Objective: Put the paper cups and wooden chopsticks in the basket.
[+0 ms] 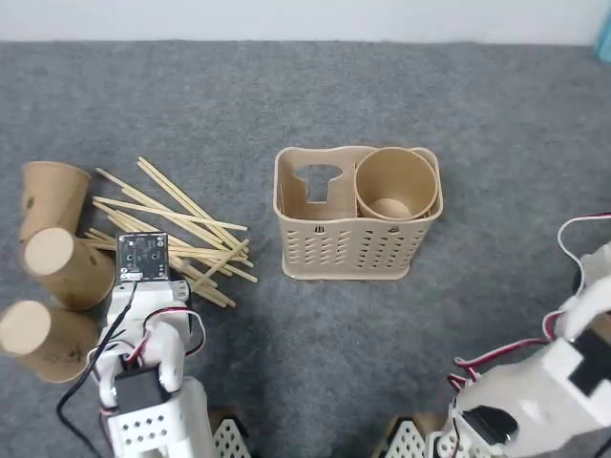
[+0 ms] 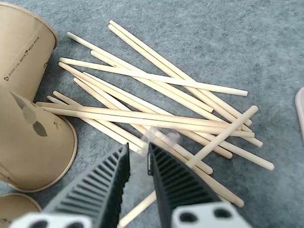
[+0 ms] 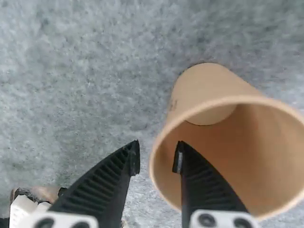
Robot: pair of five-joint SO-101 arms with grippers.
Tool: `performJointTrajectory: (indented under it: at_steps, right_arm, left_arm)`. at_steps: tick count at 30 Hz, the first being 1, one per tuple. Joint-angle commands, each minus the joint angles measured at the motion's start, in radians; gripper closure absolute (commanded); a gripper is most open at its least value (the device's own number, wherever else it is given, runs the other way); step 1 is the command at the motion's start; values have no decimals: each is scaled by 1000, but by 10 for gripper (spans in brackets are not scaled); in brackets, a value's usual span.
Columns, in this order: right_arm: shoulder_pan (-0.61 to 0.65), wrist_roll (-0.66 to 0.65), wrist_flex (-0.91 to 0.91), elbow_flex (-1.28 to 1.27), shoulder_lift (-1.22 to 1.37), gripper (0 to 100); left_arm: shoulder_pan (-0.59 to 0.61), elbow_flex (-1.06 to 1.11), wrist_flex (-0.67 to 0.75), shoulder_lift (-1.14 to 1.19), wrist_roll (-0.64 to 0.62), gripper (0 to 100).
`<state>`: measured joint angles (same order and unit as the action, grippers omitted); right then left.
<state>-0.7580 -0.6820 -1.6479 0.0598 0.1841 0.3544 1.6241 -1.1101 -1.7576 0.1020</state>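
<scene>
At 9 o'clock from the basket (image 1: 348, 250) lie the wooden chopsticks (image 1: 181, 229), with three paper cups (image 1: 59, 272) beyond, one on its side and two upside down. The left gripper (image 2: 137, 152) hovers over the sticks, fingers a slit apart, gripping nothing. The right gripper (image 3: 156, 152), partly open, straddles another cup's rim (image 3: 209, 90). One upright cup (image 1: 396, 181) sits in the basket.

The tabletop (image 1: 496, 124) is covered in gray, fuzzy fabric. Along its far edge runs a pale, plain strip (image 1: 286, 17). The light is even.

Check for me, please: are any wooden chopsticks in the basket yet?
No, the wooden chopsticks all lie in a loose pile beside the basket, which holds just one paper cup.
</scene>
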Motion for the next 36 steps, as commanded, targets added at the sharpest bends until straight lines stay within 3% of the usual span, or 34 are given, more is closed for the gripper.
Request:
performJointTrajectory:
  at_steps: [1, 9, 19, 30, 36]
  right_arm:
    - [4, -5, 7, 101, -5, 997]
    - [-16, -3, -142, 301, -44, 991]
    - [58, 26, -148, 373, -298, 991]
    - [509, 123, -148, 407, -728, 991]
    - [750, 163, -148, 454, -835, 991]
  left_arm:
    - [2, -2, -3, -12, 12, 938]
    - [2, -2, -3, -12, 12, 938]
    - [2, -2, -3, -12, 12, 938]
    - [2, -2, -3, -12, 12, 938]
    - [2, -2, -2, -12, 12, 938]
